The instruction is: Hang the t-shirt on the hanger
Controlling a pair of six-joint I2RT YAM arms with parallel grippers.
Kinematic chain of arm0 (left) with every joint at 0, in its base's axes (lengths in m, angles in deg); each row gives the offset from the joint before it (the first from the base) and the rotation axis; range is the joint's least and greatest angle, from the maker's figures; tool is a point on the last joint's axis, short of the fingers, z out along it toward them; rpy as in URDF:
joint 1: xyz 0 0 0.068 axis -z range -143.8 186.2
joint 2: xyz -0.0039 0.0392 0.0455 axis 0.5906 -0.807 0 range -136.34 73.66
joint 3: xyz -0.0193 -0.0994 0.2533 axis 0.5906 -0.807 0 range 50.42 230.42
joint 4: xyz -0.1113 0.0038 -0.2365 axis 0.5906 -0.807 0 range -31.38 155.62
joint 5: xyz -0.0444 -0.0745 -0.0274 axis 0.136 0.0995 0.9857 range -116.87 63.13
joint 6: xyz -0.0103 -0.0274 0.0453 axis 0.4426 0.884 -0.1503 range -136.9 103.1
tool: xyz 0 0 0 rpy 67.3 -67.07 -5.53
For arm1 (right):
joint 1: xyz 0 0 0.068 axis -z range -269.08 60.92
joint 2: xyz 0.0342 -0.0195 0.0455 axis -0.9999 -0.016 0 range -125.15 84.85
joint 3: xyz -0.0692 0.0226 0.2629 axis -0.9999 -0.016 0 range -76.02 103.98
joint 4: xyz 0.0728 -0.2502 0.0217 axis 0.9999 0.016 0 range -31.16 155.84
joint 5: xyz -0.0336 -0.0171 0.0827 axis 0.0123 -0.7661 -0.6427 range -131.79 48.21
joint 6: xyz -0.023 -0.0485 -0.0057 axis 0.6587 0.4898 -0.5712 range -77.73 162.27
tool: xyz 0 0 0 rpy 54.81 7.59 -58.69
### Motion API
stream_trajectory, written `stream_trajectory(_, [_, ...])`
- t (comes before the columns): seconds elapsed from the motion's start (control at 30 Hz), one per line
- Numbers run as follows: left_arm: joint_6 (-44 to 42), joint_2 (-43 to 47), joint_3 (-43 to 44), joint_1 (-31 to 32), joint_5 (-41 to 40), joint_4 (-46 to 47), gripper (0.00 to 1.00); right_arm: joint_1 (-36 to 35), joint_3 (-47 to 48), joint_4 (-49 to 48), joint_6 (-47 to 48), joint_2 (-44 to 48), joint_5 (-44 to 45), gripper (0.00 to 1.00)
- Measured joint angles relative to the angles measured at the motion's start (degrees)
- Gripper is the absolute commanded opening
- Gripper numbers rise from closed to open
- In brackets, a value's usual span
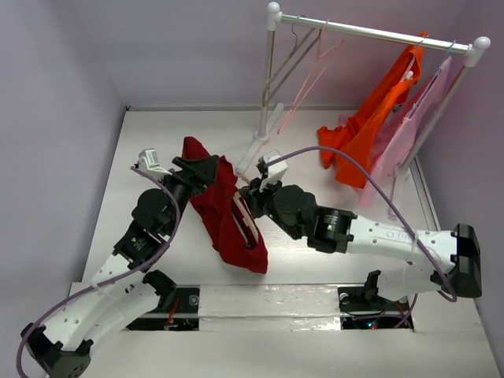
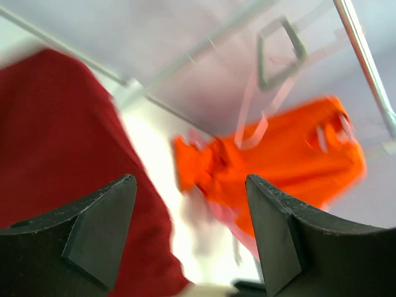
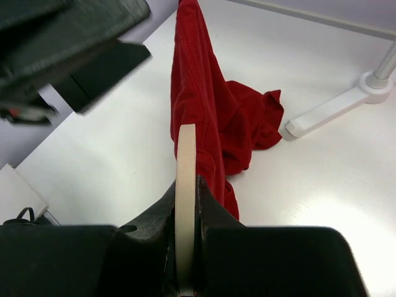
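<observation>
The dark red t-shirt (image 1: 214, 206) is bunched in a long strip in the air above the white table between the arms; it also shows in the right wrist view (image 3: 210, 105) and at the left of the left wrist view (image 2: 55, 136). The cream-beige hanger (image 1: 246, 224) lies against the shirt's lower part. My right gripper (image 1: 255, 201) is shut on the hanger, seen edge-on between its jaws (image 3: 185, 167). My left gripper (image 1: 211, 168) is at the shirt's upper part. Its jaws stand wide apart (image 2: 189, 179) with nothing between them and the red cloth beside the left finger.
A white clothes rack (image 1: 370, 31) stands at the back right, its foot (image 3: 334, 108) near the shirt. An orange shirt (image 1: 370, 134) and a pink garment (image 1: 417, 134) hang on it, with a thin pink hanger (image 1: 315, 75) and a thin grey hanger (image 1: 287, 63).
</observation>
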Motion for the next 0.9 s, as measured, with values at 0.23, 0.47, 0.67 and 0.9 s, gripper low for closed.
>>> stream_trajectory(0.23, [-2.3, -3.7, 2.5, -12.0, 2.6, -2.1, 0.6, 1.6, -0.1, 2.2, -0.7, 2.3, -0.3, 0.0])
stream_trajectory(0.47, [-2.0, -6.9, -2.1, -21.0, 8.4, 0.7, 0.27, 3.0, -1.2, 4.5, -1.7, 5.0, -1.7, 0.0])
stream_trajectory(0.67, [-5.7, -12.9, -4.3, -22.1, 12.7, 5.2, 0.44, 4.2, -2.0, 5.5, -2.2, 6.3, -3.3, 0.0])
stream_trajectory(0.9, [-10.1, -19.1, -4.3, -22.1, 16.6, 9.9, 0.43, 4.6, -2.2, 6.3, -2.4, 6.6, -4.4, 0.0])
